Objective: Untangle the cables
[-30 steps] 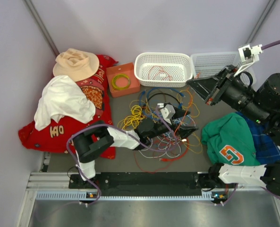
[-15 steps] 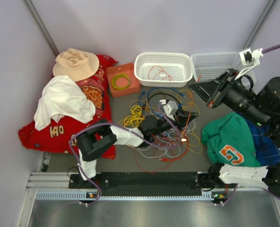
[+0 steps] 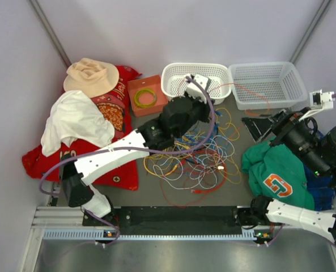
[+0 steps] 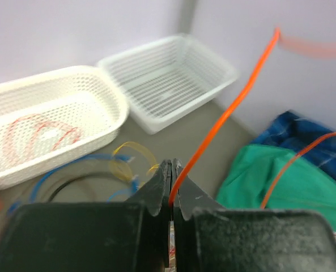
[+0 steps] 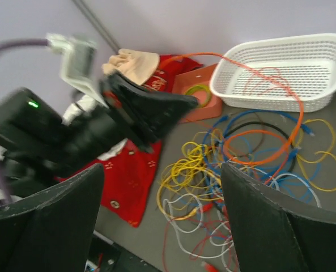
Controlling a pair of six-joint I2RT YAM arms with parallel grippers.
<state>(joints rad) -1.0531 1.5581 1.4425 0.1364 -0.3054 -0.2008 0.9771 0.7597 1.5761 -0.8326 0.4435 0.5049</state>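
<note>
The cables (image 3: 196,158) lie in a loose tangle of yellow, white, blue, red and black wires mid-table, also seen in the right wrist view (image 5: 213,170). My left gripper (image 3: 206,95) is raised above the pile near the left basket. Its jaws (image 4: 173,192) are shut on one orange cable (image 4: 224,119), which runs up and to the right. That orange cable (image 5: 252,73) arcs over the basket and drops back into the pile. My right gripper (image 3: 258,126) hovers right of the pile, open (image 5: 162,226), with nothing between its fingers.
Two white baskets stand at the back, the left one (image 3: 173,71) holding a reddish wire, the right one (image 3: 264,82). An orange box with a green-yellow ring (image 3: 147,95), a hat (image 3: 91,76), red and white cloths (image 3: 74,122) lie left. A green shirt (image 3: 275,170) lies right.
My left gripper shut on the orange cable in the pile and rose toward the back baskets, pulling it up. My right gripper opened and drew back to the right, away from the baskets.
</note>
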